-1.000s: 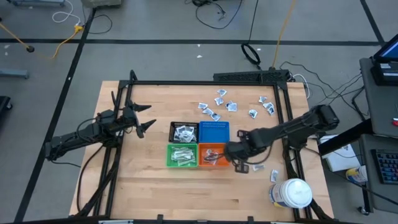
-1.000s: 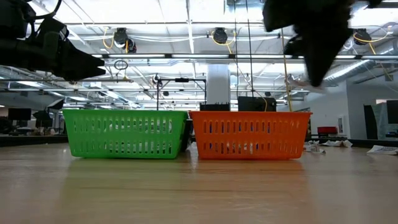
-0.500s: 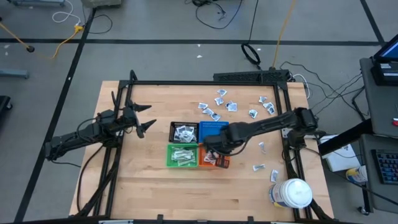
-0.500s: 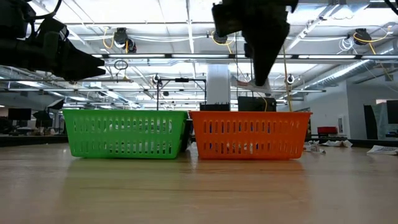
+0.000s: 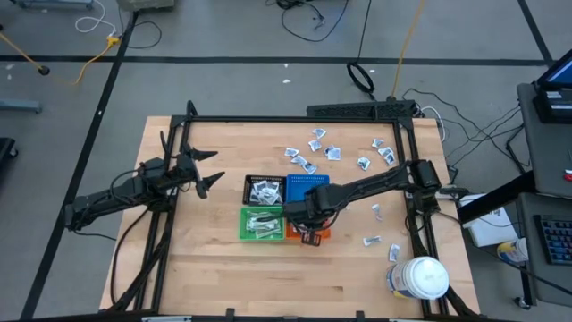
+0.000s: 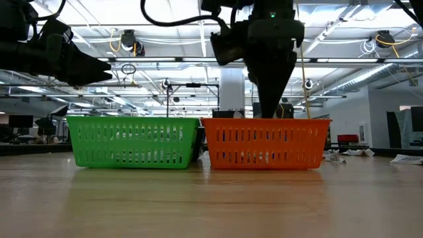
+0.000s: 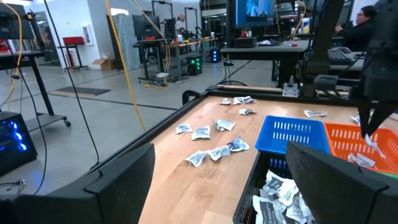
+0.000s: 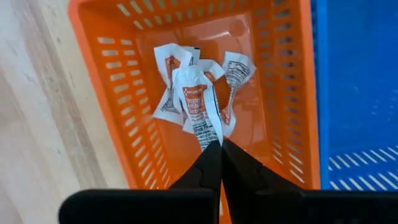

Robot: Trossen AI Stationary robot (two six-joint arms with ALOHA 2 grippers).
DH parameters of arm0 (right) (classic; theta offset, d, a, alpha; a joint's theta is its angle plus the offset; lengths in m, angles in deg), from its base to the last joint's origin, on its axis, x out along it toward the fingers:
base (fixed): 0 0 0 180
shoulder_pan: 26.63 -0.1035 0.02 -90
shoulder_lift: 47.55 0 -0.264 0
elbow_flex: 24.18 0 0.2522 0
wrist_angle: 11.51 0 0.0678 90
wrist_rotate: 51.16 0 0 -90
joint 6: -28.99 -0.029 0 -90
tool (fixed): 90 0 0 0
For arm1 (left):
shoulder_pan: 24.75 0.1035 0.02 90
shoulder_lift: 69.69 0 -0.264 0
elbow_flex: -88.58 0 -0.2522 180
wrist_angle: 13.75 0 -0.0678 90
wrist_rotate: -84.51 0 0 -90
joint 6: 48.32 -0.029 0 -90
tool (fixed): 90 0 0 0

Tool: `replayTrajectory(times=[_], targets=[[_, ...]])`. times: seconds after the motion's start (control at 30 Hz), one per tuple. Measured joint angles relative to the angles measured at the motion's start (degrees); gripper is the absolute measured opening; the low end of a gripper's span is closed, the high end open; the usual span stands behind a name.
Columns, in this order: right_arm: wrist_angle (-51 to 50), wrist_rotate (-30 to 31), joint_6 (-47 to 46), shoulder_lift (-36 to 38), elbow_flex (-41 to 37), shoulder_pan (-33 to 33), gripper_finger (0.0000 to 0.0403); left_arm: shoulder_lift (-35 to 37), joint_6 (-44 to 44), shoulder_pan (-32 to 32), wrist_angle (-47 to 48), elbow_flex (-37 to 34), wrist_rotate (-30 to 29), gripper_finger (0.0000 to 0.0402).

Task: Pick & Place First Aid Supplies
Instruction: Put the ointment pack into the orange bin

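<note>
My right gripper (image 5: pixel 305 221) (image 6: pixel 267 111) points down over the orange bin (image 5: pixel 315 234) (image 8: pixel 93 74) and is shut on a white packet with an orange mark (image 8: pixel 198 107). A few similar packets (image 8: pixel 233 78) lie on the orange bin's floor. More packets fill the green bin (image 5: pixel 261 224) and the black bin (image 5: pixel 265 190). Several loose packets (image 5: pixel 315 143) lie on the table's far right part. My left gripper (image 5: pixel 211 180) (image 6: pixel 92 66) hovers open, left of the black bin, touching nothing. My right gripper pinches the packet by one narrow end (image 8: pixel 209 138) between its two fingertips (image 8: pixel 210 163), coming from above and pointing down. The packet hangs below the fingers, lifted clear, inside the orange bin's opening above the packets lying there.
The blue bin (image 5: pixel 308 189) (image 7: pixel 292 132) stands behind the orange one. A large white jar (image 5: pixel 418 277) sits at the near right corner. Single packets (image 5: pixel 376 212) (image 5: pixel 371 241) lie right of the bins. A black frame (image 5: pixel 295 119) rims the table. Bare wood lies near and left of the bins.
My right gripper has moved toward the table's left, from beside the orange bin to over it, then sunk down toward the bin's opening, carrying the packet with it. The left arm has kept still.
</note>
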Motion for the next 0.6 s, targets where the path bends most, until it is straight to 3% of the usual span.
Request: replayTrajectory(times=[0.33, 0.6], targets=[[2.27, 1.85, 1.46, 0.0, -0.22, 0.11, 0.0017, -0.01, 0.0, -0.01, 0.0, 0.0, 0.0, 0.0365], [2.22, 1.6, 0.06, 0.0, -0.22, 0.68, 0.0101, 0.01, 0.0, -0.01, 0.0, 0.0, 0.0, 0.0365]])
